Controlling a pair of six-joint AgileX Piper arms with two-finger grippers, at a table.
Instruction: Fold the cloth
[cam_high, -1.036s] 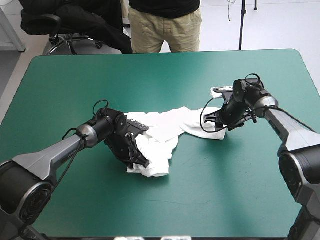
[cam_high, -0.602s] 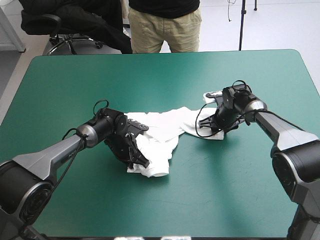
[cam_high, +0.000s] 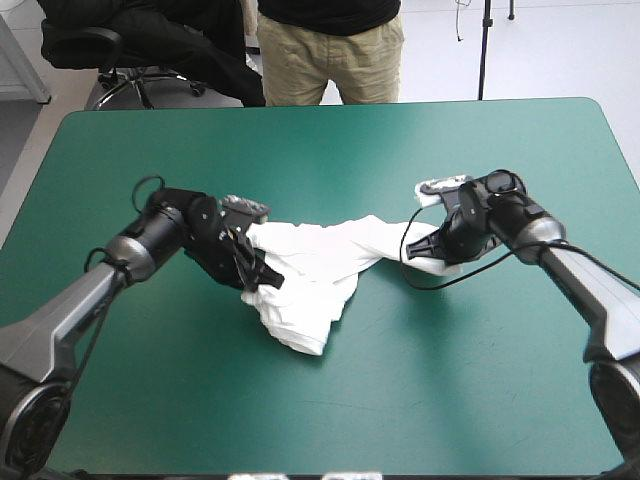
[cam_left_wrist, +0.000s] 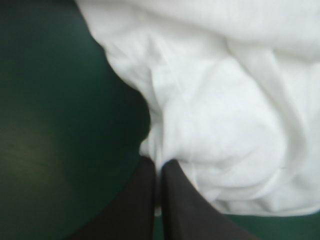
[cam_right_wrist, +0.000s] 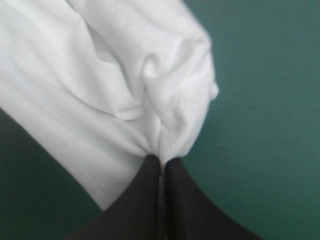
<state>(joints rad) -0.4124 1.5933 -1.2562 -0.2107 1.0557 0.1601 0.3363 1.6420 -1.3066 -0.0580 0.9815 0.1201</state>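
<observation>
The white T-shirt (cam_high: 320, 265) lies crumpled across the middle of the teal-green table, stretched between my two grippers. My left gripper (cam_high: 252, 272) is shut on the T-shirt at its left side; in the left wrist view the T-shirt (cam_left_wrist: 220, 100) bunches just ahead of the left gripper (cam_left_wrist: 159, 167), a fold pinched between the black fingers. My right gripper (cam_high: 432, 245) is shut on the T-shirt's right end. The right wrist view shows a hemmed fold of the T-shirt (cam_right_wrist: 125, 85) caught in the right gripper (cam_right_wrist: 160, 162).
A small white part of the right gripper (cam_high: 432, 188) shows beyond the right arm. The bare teal-green cover (cam_high: 450, 380) stretches along the front and far sides of the table. A person stands beyond the far edge, away from the tabletop.
My left gripper has moved left and toward the far edge, dragging the T-shirt's left part with it. My right gripper has closed on the T-shirt and risen a little.
</observation>
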